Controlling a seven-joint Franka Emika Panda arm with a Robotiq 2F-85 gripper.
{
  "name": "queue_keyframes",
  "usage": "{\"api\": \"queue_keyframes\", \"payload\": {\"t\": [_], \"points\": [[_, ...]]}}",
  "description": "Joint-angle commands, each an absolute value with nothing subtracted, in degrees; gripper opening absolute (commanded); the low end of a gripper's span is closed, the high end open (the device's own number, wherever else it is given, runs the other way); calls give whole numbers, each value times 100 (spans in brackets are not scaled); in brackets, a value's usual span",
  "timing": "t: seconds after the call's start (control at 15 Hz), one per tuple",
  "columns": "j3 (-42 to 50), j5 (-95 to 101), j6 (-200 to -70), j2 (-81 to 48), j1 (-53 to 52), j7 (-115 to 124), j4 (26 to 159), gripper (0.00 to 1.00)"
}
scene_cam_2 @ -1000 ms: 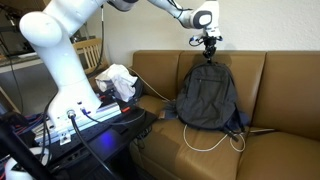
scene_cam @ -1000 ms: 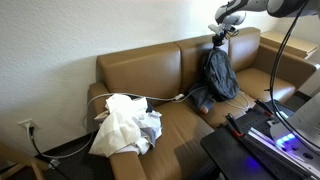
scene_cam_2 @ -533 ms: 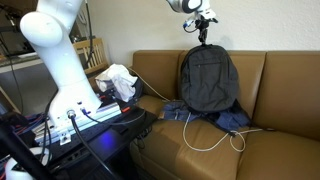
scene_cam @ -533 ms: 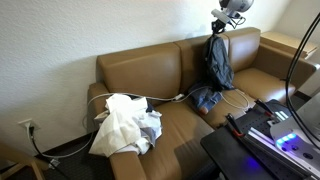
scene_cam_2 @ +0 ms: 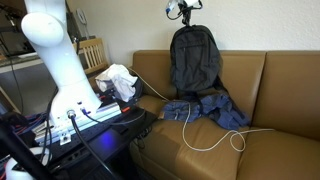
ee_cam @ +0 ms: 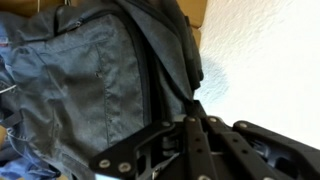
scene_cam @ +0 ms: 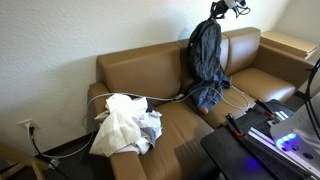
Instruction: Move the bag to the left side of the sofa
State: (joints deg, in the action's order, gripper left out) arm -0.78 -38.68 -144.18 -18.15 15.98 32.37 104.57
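claw (scene_cam_2: 186, 9): gripping bag (scene_cam_2: 195, 60) by its top — it hangs against sofa (scene_cam_2: 290, 80) backrest
below: blue garment (scene_cam_2: 205, 108), white cable (scene_cam_2: 240, 141) on seat

Brown sofa (scene_cam: 135, 70), white cloth heap (scene_cam: 123, 125), white cable (scene_cam: 170, 98), perhaps a blue garment (scene_cam_2: 210, 108)

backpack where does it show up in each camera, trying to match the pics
In an exterior view: the backpack hangs at the top, right of centre, in front of the sofa back.
In an exterior view: it hangs at top centre.
Wrist view: it fills the left and middle.
Shared landmark: the blue cloth on the seat below it, in both exterior views.
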Motion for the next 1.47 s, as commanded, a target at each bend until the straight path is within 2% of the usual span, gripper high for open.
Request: {"api": "queue_keyframes", "payload": {"t": [0.0, 0.13, 0.2, 0.33, 0.67, 1.07, 1.2, 1.4], "points": [[280, -4040, -14337, -497, 1086, 3972, 11567, 0], [503, -3285, -13901, 63, 862, 5092, 12068, 0], [432, -3604, -14147, -654, 911, 4470, 11395, 1], [494, -3312, -13962, -196, 811, 5000, 11823, 1], [57, -2687, -13643, -817, 218, 5115, 12030, 0], [-535, -2866, -12676, -2179, -639, 6133, 10783, 0], [-530, -2761, -12891, -2624, -880, 6755, 10292, 0], [-303, -2202, -13928, -3291, -1290, 7459, 9810, 0]]}}
